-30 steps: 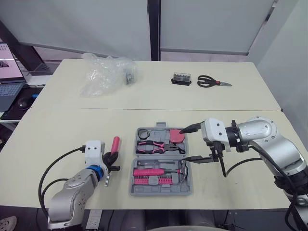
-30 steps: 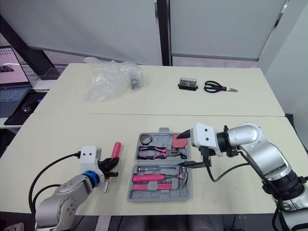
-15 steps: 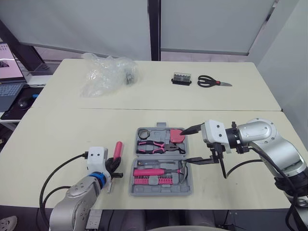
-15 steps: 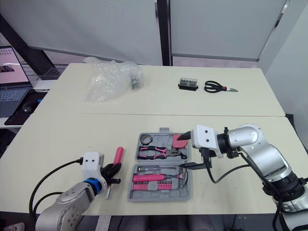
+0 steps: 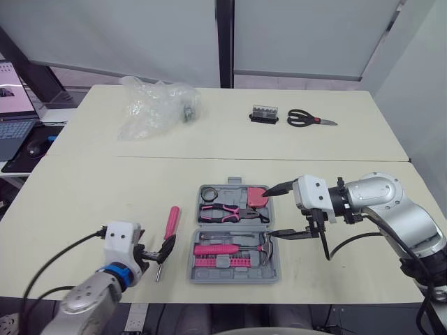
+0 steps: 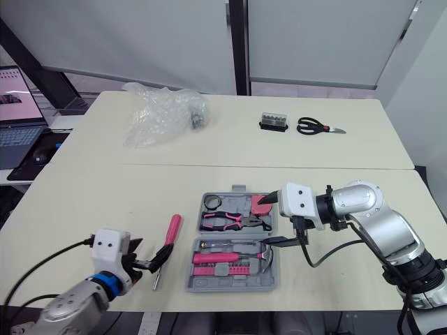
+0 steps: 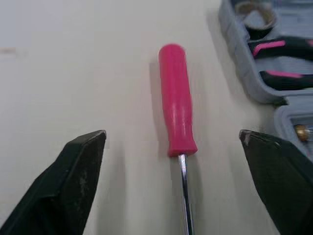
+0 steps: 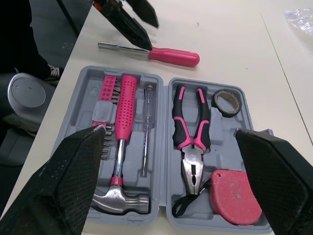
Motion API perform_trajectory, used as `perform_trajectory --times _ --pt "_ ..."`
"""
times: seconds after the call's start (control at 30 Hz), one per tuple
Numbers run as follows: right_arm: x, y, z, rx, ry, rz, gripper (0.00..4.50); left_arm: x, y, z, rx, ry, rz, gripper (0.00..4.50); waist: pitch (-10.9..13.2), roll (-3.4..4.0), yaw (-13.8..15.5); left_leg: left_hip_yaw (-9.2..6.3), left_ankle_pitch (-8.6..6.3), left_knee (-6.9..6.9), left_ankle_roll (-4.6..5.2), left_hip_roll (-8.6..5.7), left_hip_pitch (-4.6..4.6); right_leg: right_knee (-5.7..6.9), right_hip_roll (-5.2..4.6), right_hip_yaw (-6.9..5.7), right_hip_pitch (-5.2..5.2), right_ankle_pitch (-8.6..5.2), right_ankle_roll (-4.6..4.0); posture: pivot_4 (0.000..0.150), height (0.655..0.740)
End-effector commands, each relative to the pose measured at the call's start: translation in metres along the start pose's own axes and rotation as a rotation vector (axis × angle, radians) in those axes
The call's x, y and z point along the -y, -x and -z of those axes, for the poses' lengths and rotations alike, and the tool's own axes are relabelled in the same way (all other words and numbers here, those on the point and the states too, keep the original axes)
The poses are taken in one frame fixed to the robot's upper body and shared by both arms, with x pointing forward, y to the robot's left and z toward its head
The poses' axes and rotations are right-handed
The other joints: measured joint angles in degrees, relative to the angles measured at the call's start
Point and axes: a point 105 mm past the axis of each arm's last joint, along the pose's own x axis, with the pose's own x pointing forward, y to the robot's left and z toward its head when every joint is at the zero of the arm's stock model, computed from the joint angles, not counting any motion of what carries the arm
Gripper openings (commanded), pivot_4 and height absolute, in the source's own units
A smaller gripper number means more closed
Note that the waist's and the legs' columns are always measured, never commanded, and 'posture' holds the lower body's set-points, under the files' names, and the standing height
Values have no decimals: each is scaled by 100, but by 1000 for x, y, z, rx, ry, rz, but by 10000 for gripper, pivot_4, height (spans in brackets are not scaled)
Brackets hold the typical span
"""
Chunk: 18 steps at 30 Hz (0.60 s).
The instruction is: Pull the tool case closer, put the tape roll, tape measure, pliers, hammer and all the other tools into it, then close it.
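The grey tool case [image 5: 232, 278] lies open near the table's front, holding the tape roll [image 5: 208, 192], pliers [image 5: 227, 213], pink tape measure [image 5: 255, 197] and hammer [image 5: 223, 249]. A pink-handled screwdriver [image 5: 167, 225] lies flat on the table just left of the case. My left gripper [image 5: 155, 252] is open near the front edge, one finger on each side of the screwdriver's [image 7: 177, 112] shaft end, not touching it. At the case's right edge my right gripper [image 5: 267, 211] is open with nothing held; its wrist view looks over the case [image 8: 161, 81].
At the back of the table lie a crumpled clear plastic bag [image 5: 154, 106], a small black bit holder [image 5: 264, 114] and black scissors [image 5: 307, 118]. A laptop [image 5: 14, 112] sits on a side desk at the far left.
My left gripper has opened and let go of the screwdriver, which now rests on the table. The left arm has drawn back toward the front left. The right arm has stayed still.
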Motion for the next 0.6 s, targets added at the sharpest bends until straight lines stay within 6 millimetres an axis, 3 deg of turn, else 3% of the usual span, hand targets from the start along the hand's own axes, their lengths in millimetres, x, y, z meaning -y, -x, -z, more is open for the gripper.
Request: perform_trajectory --times 0.03,0.13,0.2,0.3,0.5,0.6 --pt "-2 1 -12 31 9 19 45000 -7 11 -45 108 -272 171 44756 2 0 17 -1 0 0 0 -1 -1 1 0 -3 -1 -1 -1 1500 7400" --pt "-8 -2 -16 38 -7 11 45000 -11 16 -59 57 -691 415 44756 4 3 33 -1 0 -3 -1 -1 -2 -5 -1 -7 -8 -2 -4 1500 7400" --pt "-13 -4 -20 52 -18 6 45000 -24 15 -62 -43 -1047 604 44756 3 6 36 12 0 -16 -1 -2 0 -20 -5 2 -7 -3 -5 1500 7400" --pt "-17 -9 -23 68 -35 8 45000 -38 10 -59 -141 -1349 827 44756 6 11 31 20 1 -38 -1 -2 -5 -41 -6 2 -15 -2 -5 1500 7400" --pt "-24 -14 -24 78 -64 15 45000 -39 -15 -40 -201 -1674 1181 44756 6 12 9 35 1 -62 0 2 -42 -41 -1 3 -61 3 1 1500 7400" --pt "-25 -15 -26 80 -70 19 45000 -35 -33 -37 -188 -1750 1257 44756 6 12 -23 24 1 -59 0 3 -56 -33 4 -6 -74 3 1 1500 7400"
